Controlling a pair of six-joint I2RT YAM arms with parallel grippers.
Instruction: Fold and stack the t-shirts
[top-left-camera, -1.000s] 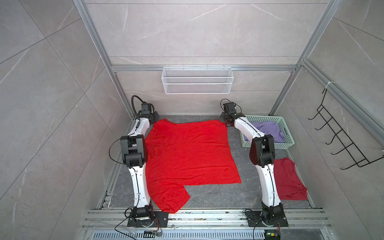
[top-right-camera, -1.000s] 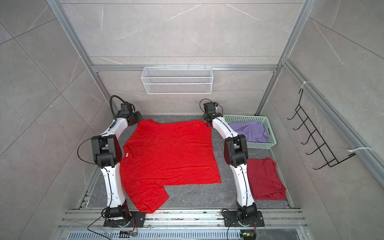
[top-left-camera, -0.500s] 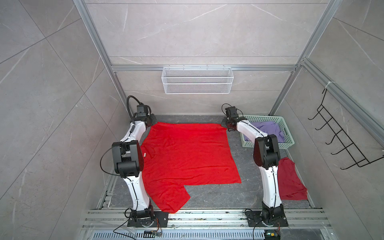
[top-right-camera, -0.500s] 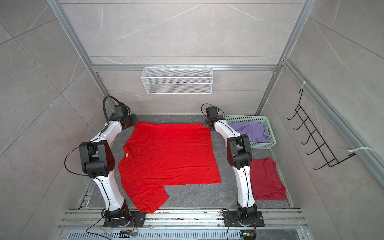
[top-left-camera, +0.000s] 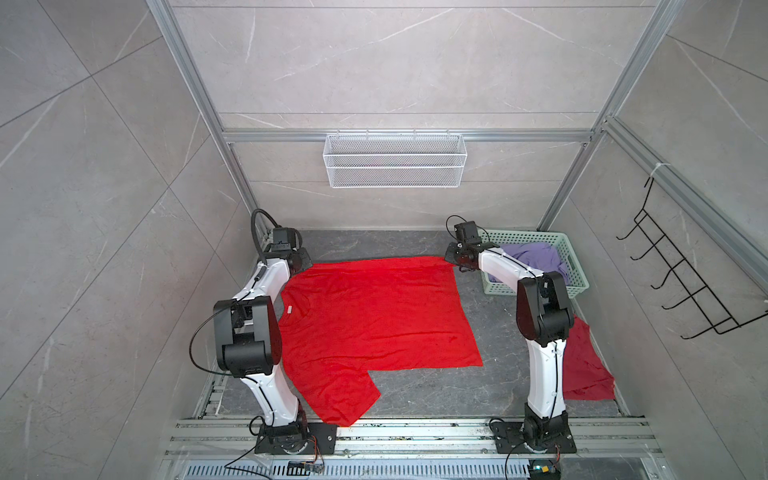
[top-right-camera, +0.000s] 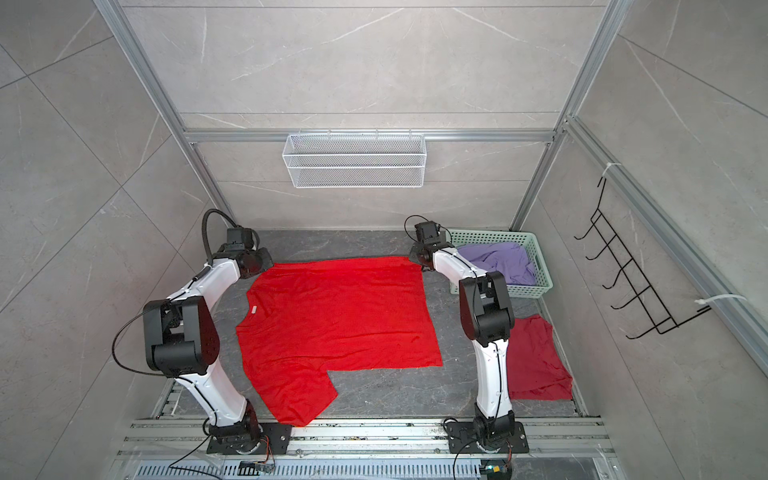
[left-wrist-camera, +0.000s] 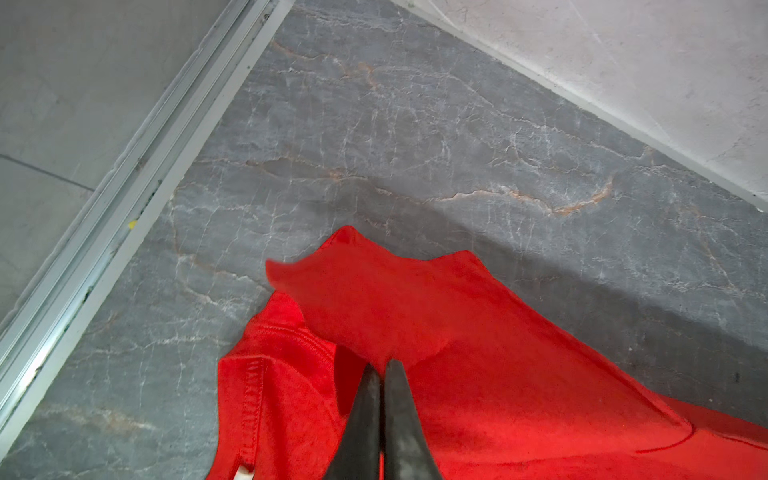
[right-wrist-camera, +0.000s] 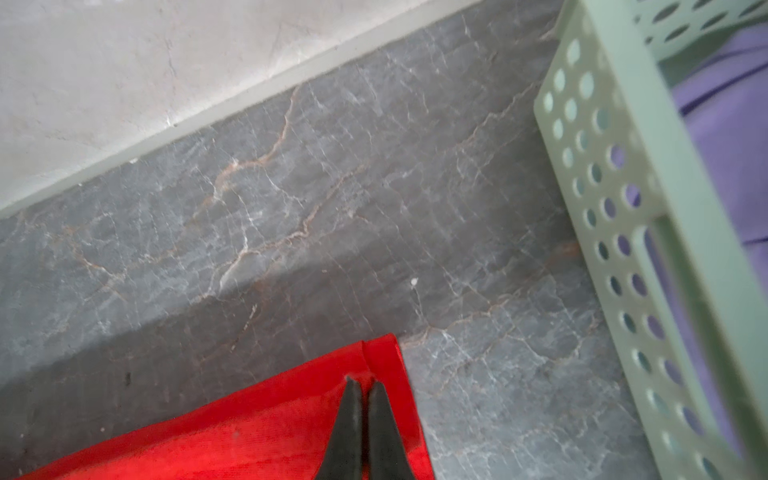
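My left fingers (left-wrist-camera: 398, 415) pinch the upper-left corner of the bright red t-shirt (top-left-camera: 374, 316), which lies spread on the surface (top-left-camera: 419, 392) mid-frame in both top views. My right fingers (right-wrist-camera: 383, 424) pinch its upper-right corner. Further right, the lavender t-shirt (top-left-camera: 536, 259) fills the basket (top-left-camera: 578, 286), and the darker red t-shirt (top-left-camera: 587, 368) lies at lower right.

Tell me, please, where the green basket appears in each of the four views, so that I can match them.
In a top view: the green basket stands at the back right, holding a lavender shirt.
In a top view: the same back right corner.
Left wrist: not in it.
Right wrist: its perforated wall near a corner of the bright red t-shirt.
Shared landmark: that t-shirt, seen in all four views.
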